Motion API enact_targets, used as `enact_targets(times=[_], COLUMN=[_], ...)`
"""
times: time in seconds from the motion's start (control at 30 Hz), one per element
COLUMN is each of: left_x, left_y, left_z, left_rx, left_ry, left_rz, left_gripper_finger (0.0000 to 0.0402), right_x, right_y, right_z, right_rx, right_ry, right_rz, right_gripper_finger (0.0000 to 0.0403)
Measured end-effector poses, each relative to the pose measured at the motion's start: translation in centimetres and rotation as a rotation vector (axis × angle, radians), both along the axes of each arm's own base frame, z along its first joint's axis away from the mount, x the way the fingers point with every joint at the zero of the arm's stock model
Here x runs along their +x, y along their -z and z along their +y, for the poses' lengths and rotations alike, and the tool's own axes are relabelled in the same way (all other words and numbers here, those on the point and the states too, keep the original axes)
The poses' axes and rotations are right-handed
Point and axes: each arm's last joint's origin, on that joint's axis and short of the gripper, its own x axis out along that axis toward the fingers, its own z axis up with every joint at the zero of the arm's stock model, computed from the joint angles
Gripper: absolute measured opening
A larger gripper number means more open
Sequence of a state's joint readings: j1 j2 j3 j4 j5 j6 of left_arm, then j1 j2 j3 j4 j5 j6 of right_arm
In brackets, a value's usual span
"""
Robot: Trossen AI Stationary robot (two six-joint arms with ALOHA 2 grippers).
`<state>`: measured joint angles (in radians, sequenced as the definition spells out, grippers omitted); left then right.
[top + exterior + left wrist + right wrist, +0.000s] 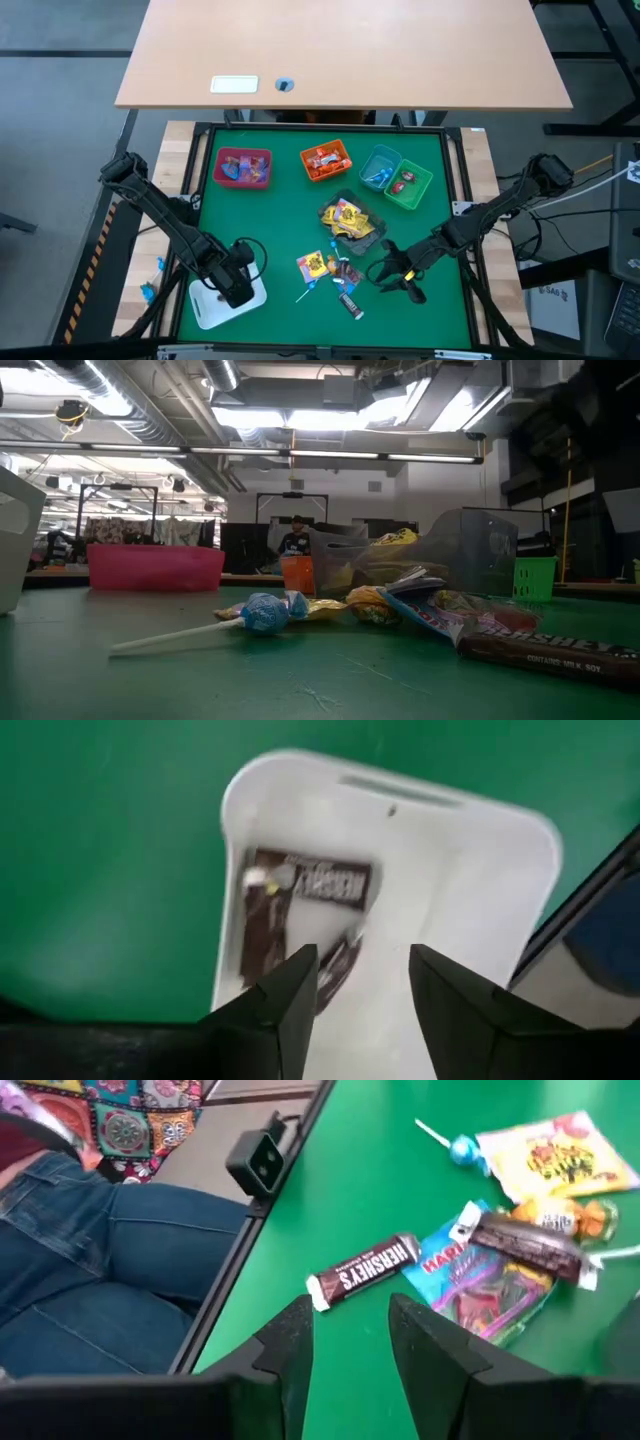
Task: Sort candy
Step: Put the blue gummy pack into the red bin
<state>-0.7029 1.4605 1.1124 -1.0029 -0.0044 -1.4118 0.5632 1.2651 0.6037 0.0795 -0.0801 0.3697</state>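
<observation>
A: Candy location: loose pile (335, 270) on the green counter (290, 220), between the two arms. One brown chocolate bar (349, 304) lies at the near edge of the pile, apart from the other pieces.

B: Nearest arm?

A: Right hand (392, 278). It sits just beside the pile, fingers spread narrowly, holding nothing. In its wrist view the bar (363, 1270) lies directly ahead of the fingertips, with its long axis running slantwise across the gap, not in line with it.

B: Left arm status?

A: Left hand (238, 285) hangs over the white tray (205, 310), fingers parted, empty. A dark brown packet (300, 915) already lies in the tray.

B: Recommended approach?

A: Likely the right hand: advance, then turn the wrist so the fingers close across the bar's short side.
</observation>
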Motion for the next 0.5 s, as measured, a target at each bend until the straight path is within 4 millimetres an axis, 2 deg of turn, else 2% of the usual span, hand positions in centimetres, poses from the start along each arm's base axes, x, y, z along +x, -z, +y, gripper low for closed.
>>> enact_targets(times=[0.23,0.5], left_x=[0.9,1.3], left_y=[-0.3,-0.5], left_z=[-0.6,-0.7], left_rx=[-0.054,-0.012], left_ry=[0.003,0.044], left_rz=[-0.103,-0.191], left_gripper_finger=[0.0152,0.0152], right_x=[0.6,1.1], right_y=[1.6,3.3], right_z=[0.2,0.2], right_rx=[0.004,-0.032], right_ry=[0.096,0.207], right_rz=[0.093,0.147], right_gripper_finger=[0.0134,0.0134])
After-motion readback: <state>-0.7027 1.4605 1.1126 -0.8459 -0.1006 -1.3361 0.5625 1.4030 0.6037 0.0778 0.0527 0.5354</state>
